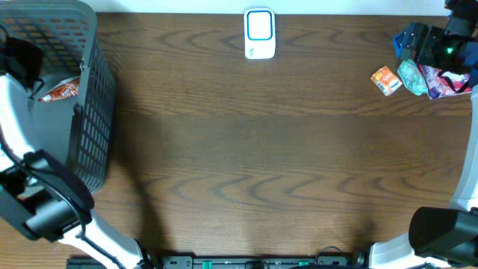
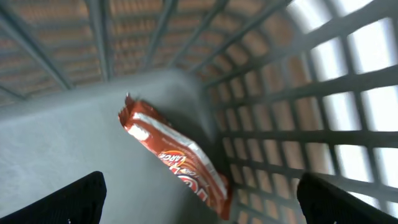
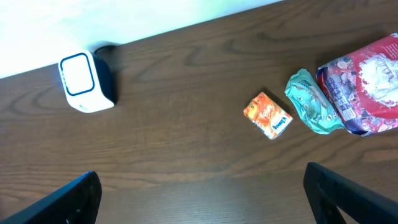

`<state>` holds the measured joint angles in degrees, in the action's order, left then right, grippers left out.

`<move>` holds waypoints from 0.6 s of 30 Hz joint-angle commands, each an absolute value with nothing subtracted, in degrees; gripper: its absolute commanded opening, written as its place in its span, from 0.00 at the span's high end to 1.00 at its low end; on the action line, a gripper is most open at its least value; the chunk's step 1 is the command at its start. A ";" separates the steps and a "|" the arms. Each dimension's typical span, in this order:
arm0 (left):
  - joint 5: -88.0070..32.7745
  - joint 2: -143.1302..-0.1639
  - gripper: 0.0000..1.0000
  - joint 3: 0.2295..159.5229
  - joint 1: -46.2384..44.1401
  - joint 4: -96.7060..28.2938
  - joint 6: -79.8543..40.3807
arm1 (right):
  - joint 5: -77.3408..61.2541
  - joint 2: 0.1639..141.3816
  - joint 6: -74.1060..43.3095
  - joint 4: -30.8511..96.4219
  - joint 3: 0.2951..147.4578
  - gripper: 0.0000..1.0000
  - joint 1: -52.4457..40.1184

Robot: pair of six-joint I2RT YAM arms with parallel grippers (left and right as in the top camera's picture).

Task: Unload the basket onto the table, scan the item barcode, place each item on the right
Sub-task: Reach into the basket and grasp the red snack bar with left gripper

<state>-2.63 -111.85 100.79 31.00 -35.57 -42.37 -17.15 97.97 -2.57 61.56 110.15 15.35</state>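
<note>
left gripper (image 2: 202,208): fingers wide apart, holding nothing, pointing down into the grey basket (image 2: 280,124).
red packet (image 2: 174,155): on the basket floor just ahead of the left gripper and between its two fingers, one edge against the mesh wall, not touched.
right gripper (image 3: 205,202): fingers wide apart, empty, above the wooden surface (image 3: 174,143).
scanner (image 3: 84,81): ahead of the right gripper and well to its left, at the surface's far edge.
orange box (image 3: 267,115): ahead and slightly right of the right gripper, apart from it.
teal packet (image 3: 313,102): just right of the orange box, against the red bag (image 3: 367,84).
</note>
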 commanded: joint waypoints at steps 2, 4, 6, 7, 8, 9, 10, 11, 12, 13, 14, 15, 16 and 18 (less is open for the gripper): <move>5.85 -118.50 0.02 101.38 27.64 -33.91 -43.46 | -17.65 97.82 -3.14 61.58 110.24 0.01 15.00; 8.01 -120.84 0.02 101.38 27.05 -33.69 -44.60 | -17.65 97.82 -3.14 61.58 110.24 0.01 15.00; 8.71 -122.56 0.02 101.38 27.03 -33.69 -46.57 | -17.65 97.82 -3.14 61.58 110.24 0.01 15.00; 8.64 -123.85 0.02 101.38 27.18 -33.52 -48.42 | -17.65 97.82 -3.16 61.56 110.24 0.01 15.00; 8.64 -124.51 0.02 101.38 27.24 -33.52 -49.08 | -17.65 97.82 -3.16 61.58 110.24 0.01 15.00; 8.64 -125.27 0.02 101.38 27.24 -33.45 -49.25 | -17.65 97.82 -3.14 61.58 110.24 0.01 15.00; 8.64 -125.82 0.02 101.38 27.24 -33.30 -49.25 | -17.65 97.82 -3.14 61.58 110.24 0.01 15.00; 8.64 -126.43 0.02 101.38 27.24 -33.06 -49.23 | -17.65 97.82 -3.14 61.58 110.24 0.01 15.00; 8.62 -127.31 0.02 101.38 27.24 -32.67 -49.23 | -17.65 97.82 -3.14 61.58 110.24 0.01 15.00; 8.64 -128.16 0.02 101.38 27.24 -32.40 -49.21 | -17.65 97.82 -3.14 61.58 110.24 0.01 15.00; 8.64 -128.55 0.02 101.38 27.24 -32.42 -49.21 | -17.65 97.82 -3.16 61.58 110.24 0.01 15.00; 8.67 -129.16 0.01 101.36 27.24 -32.45 -49.19 | -17.63 97.82 -3.14 61.58 110.24 0.01 15.00; 8.69 -129.47 0.05 101.36 27.24 -32.45 -49.17 | -17.65 97.82 -3.16 61.56 110.24 0.01 15.00; 8.67 -129.93 0.18 101.36 27.31 -32.56 -49.17 | -17.65 97.82 -3.16 61.58 110.24 0.01 15.00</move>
<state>7.35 -128.07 100.82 27.05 -32.53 -48.69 -17.15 97.97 -2.57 61.56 110.15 15.35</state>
